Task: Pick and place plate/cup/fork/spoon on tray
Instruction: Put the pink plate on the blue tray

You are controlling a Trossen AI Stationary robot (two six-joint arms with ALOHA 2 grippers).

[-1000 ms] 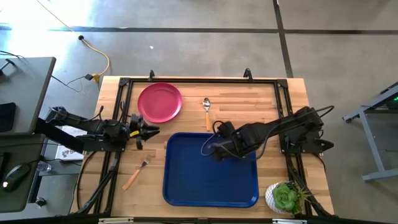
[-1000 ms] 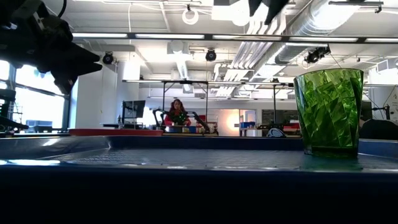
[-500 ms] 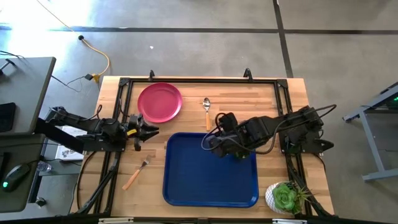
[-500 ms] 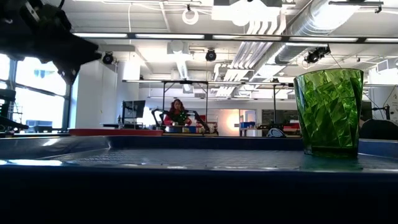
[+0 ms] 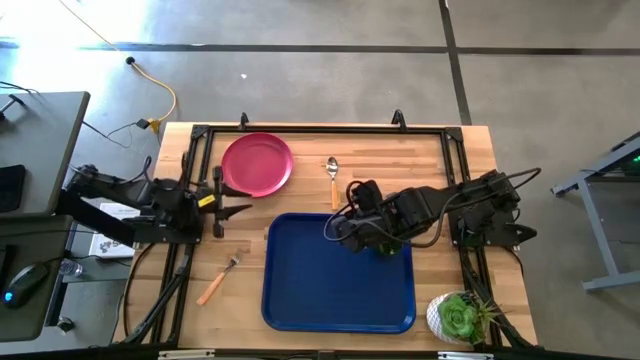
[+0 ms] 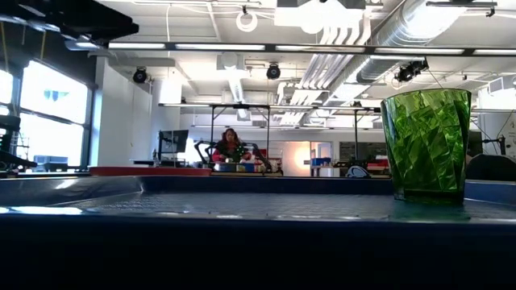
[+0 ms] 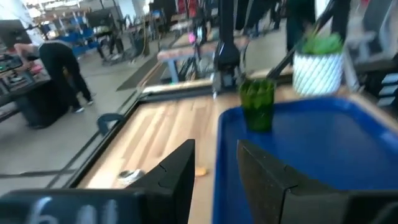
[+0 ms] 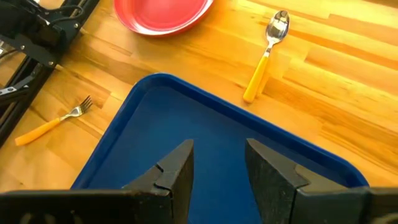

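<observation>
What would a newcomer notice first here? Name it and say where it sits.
The big dark blue tray at the table's front middle stands out, with the green cup standing on it near its right rim, mostly hidden under the right pincer in the high view. Off the tray, the pink-red plate lies at the back left, the spoon beside it and the fork at front left.

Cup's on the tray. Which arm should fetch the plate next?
Left, probably. The left gripper hangs open just beside the round pink-red plastic plate, while the right gripper sits over the dark blue rectangular tray, farther off.
</observation>
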